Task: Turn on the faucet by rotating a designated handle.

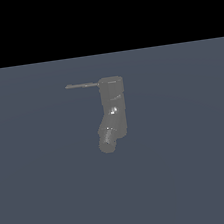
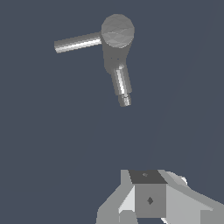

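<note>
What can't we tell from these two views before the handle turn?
- Gripper: wrist view's edge cuts it off, fingertips in view at the bottom, but open or shut is unclear; absent from the exterior view.
- Faucet base: dark render in the exterior view; the body shows below the top cap in the wrist view.
- Handle: a thin rod, tip detail too small.

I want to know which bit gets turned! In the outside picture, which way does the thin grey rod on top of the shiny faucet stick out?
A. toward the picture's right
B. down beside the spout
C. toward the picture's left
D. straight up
C: the thin straight dark grey rod handle juts sideways from the top cap of the dark grey glossy metal faucet toward the exterior view's left, while the thick spout angles downward.
</note>
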Controlling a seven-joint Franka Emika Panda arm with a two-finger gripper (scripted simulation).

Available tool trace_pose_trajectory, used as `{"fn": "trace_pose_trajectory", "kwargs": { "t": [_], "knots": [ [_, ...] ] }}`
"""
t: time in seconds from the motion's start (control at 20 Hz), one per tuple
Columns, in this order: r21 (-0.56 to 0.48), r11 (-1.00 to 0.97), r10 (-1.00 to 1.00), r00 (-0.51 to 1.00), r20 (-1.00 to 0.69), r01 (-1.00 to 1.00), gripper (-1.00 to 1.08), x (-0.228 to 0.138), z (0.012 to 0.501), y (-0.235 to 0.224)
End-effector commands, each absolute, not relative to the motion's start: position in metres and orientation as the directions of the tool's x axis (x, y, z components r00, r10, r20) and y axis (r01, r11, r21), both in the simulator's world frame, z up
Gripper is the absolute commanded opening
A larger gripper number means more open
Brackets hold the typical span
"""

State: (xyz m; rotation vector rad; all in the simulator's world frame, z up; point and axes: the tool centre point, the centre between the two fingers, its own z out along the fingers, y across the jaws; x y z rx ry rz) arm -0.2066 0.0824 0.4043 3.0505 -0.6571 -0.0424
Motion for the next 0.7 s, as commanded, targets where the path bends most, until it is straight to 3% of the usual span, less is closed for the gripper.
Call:
{"fn": "trace_pose_trajectory", "kwargs": {
  "t": [0.0, 0.65],
  "knots": [
    [0.025, -0.887, -0.461, 0.887, -0.021, -0.461, -1.00, -0.198, 0.396, 0.091],
    [0.019, -0.727, -0.687, 0.727, -0.018, -0.686, -1.00, -0.148, 0.353, 0.127]
  ]
}}
